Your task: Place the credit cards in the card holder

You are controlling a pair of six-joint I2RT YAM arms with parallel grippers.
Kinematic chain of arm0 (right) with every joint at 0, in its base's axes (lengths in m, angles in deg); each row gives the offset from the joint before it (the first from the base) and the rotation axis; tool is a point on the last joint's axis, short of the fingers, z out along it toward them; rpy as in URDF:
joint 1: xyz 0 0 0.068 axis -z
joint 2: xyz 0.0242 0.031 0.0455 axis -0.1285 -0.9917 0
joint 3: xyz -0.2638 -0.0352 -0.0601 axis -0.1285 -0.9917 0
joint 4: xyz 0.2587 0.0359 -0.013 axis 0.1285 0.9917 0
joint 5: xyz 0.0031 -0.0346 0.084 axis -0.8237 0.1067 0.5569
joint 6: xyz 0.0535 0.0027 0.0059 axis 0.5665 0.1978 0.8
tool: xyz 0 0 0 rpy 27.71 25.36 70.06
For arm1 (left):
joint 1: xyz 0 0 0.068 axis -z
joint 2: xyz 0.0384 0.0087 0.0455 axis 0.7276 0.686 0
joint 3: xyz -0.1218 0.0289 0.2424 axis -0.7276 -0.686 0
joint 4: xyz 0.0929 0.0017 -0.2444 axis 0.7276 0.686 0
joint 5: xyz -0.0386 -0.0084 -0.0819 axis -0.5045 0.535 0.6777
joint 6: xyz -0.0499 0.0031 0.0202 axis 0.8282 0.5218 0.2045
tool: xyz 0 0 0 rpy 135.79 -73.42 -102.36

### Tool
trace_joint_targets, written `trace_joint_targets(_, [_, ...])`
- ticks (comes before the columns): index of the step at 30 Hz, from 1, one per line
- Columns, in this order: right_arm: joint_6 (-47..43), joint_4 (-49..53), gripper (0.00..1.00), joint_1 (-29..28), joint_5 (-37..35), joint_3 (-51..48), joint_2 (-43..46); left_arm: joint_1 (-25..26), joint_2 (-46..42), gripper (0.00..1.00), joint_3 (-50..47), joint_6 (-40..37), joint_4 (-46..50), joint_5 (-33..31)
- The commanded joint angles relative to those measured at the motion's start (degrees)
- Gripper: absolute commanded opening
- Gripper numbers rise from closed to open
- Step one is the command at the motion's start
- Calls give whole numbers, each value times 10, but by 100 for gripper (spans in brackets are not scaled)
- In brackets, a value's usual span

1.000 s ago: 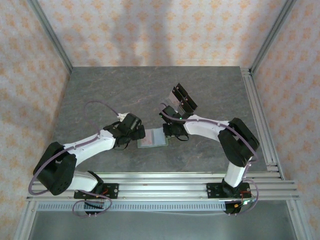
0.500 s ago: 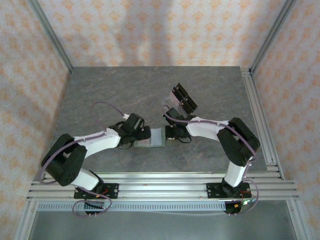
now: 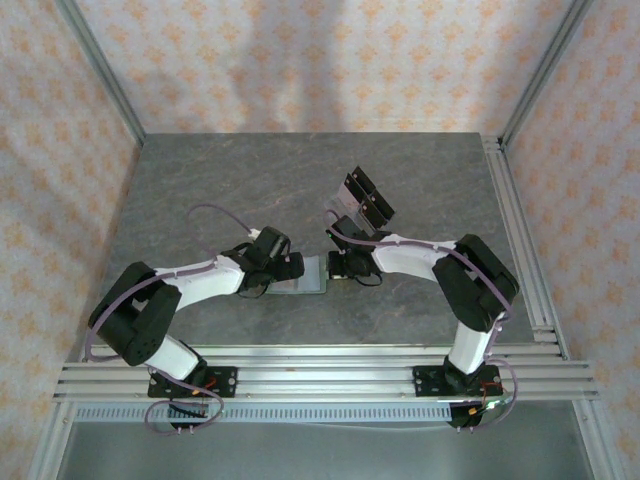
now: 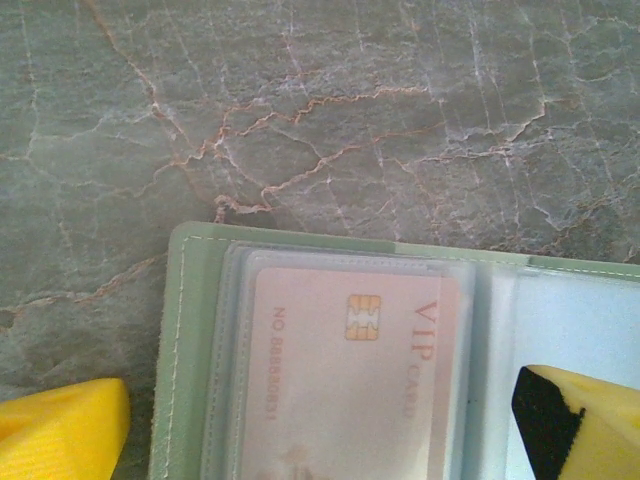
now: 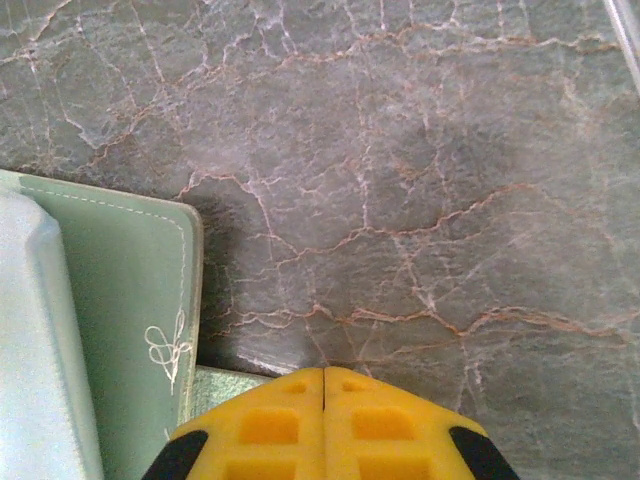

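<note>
The sage-green card holder [image 3: 306, 276] lies open on the table between my two grippers. One pale mauve credit card [image 4: 355, 380], printed VIP, sits in the clear sleeve on the holder's [image 4: 188, 350] left half. My left gripper [image 3: 280, 268] [image 4: 320, 430] is open and low over that half, one yellow finger [image 4: 60, 430] on each side of the card. My right gripper [image 3: 338, 267] [image 5: 323, 385] is shut at the holder's [image 5: 120, 290] right edge. Its tips rest over the small green snap tab [image 5: 225, 385]. Whether the tab is pinched is not visible.
A clear tilted acrylic rack with black parts [image 3: 362, 200] stands just behind the right gripper. Bare grey stone tabletop [image 3: 200, 190] stretches to the back and left. Aluminium rails [image 3: 520, 240] run along the right and near edges.
My left gripper has dropped lower and come in over the holder's left half. The right gripper's fingers have closed at the holder's right edge.
</note>
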Motion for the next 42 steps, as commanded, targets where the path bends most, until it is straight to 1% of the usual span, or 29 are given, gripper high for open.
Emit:
trace_joint_targets(1, [6, -2, 0, 2, 5, 2, -15, -3, -23, 100, 2, 1, -33, 30])
trace_joint_targets(10, [7, -7, 0, 3, 13, 7, -24, -2, -93, 100, -14, 29, -48, 51])
trace_joint_targets(14, [12, -16, 0, 6, 21, 3, -28, 6, -113, 100, -17, 51, -64, 58])
trace_joint_targets(18, [17, -23, 0, 8, 27, 2, -31, 31, -103, 100, -3, 67, -80, 54])
trace_joint_targets(25, [23, -27, 0, 11, 30, -1, -20, 86, -43, 100, 32, 82, -101, 35])
trace_joint_targets(27, [26, -28, 4, 14, 29, -7, -9, 97, -23, 100, 40, 88, -107, 33])
trace_joint_targets(29, [28, -26, 13, 16, 26, -12, 4, 104, -8, 100, 48, 93, -112, 32])
trace_joint_targets(30, [29, -25, 16, 17, 24, -15, 10, 106, -3, 100, 48, 94, -113, 30])
trace_joint_targets(34, [33, -19, 25, 20, 17, -31, 41, 106, -16, 100, 49, 94, -105, 10])
trace_joint_targets(39, [42, -11, 34, 21, 17, -42, 83, 106, -53, 100, 66, 75, -52, -29])
trace_joint_targets(42, [47, -3, 37, 21, 15, -49, 119, 106, -62, 100, 66, 70, -52, -40])
